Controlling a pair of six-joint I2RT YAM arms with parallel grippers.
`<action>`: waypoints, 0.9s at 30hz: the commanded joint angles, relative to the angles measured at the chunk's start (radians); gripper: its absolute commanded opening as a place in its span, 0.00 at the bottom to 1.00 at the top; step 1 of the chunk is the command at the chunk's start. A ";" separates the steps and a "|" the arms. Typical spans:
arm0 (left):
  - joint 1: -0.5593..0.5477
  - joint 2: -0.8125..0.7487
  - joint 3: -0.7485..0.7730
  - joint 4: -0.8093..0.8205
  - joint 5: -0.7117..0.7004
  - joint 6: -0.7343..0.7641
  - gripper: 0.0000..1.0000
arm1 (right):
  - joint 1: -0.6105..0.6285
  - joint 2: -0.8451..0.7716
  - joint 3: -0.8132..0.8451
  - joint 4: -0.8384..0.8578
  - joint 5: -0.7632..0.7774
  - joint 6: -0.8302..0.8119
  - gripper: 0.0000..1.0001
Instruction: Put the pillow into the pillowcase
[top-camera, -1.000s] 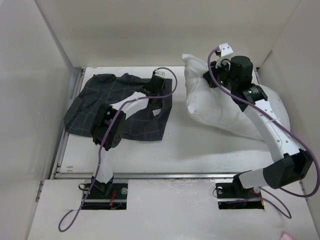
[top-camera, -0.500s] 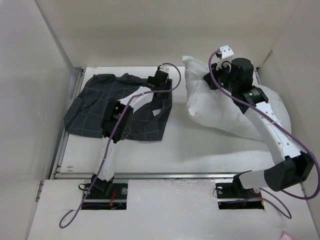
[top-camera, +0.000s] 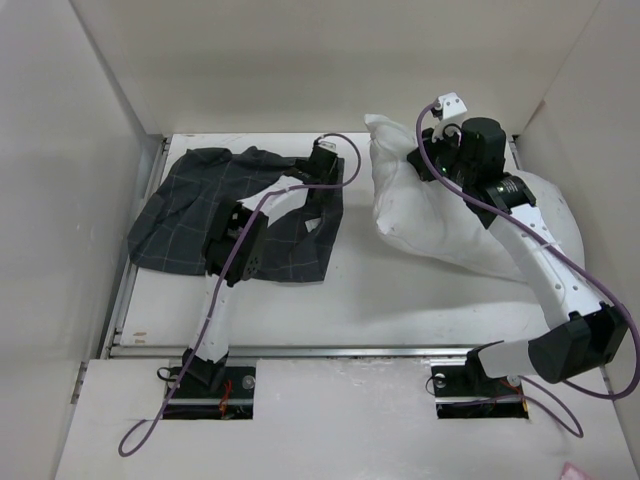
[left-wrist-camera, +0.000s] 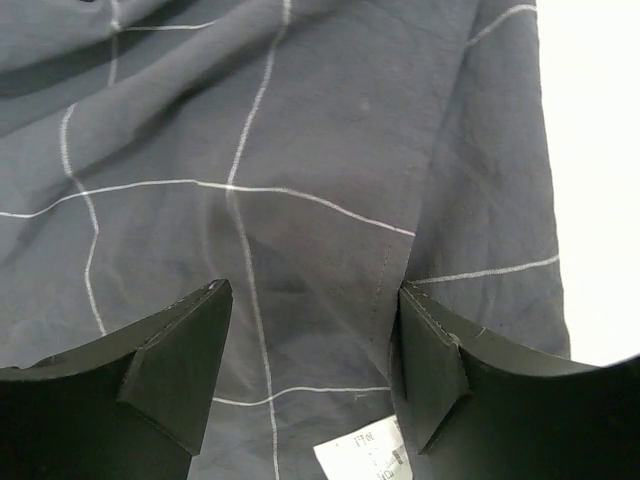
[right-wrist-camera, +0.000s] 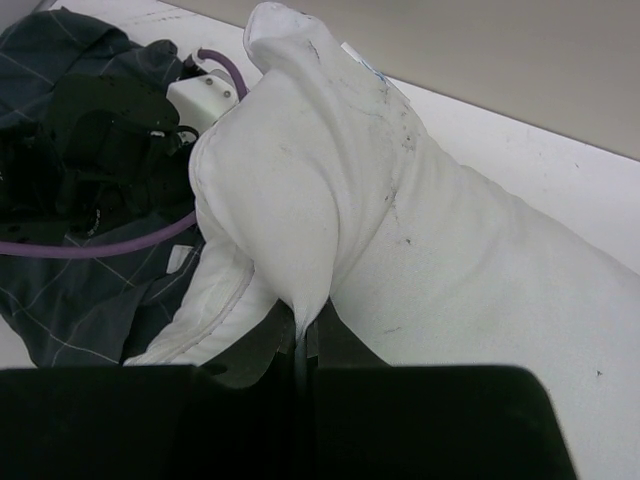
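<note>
White table (top-camera: 400, 300), walled in: pillowcase (top-camera: 180, 215) crumpled at left, left gripper (left-wrist-camera: 310, 330) spread over its edge; right gripper (right-wrist-camera: 300, 345) pinching the pillow (top-camera: 430, 225) at right. Next up, probably: grab that edge, open the mouth.

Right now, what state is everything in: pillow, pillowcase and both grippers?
Pillow: outside the case, on the right side of the table, one end bunched up.
Pillowcase: lying wrinkled on the left side, no pillow in it.
Left gripper: open, over the pillowcase, gripping nothing.
Right gripper: shut on a fold of the pillow.
</note>
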 joint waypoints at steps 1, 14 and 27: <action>0.004 -0.023 0.019 0.027 -0.068 -0.021 0.62 | -0.010 -0.020 0.012 0.064 0.008 0.012 0.00; 0.004 0.063 0.091 0.030 0.033 -0.021 0.59 | -0.010 -0.030 0.003 0.055 0.027 0.012 0.00; 0.004 -0.032 0.143 0.012 -0.102 -0.032 0.08 | -0.010 0.010 0.012 0.055 -0.024 0.012 0.00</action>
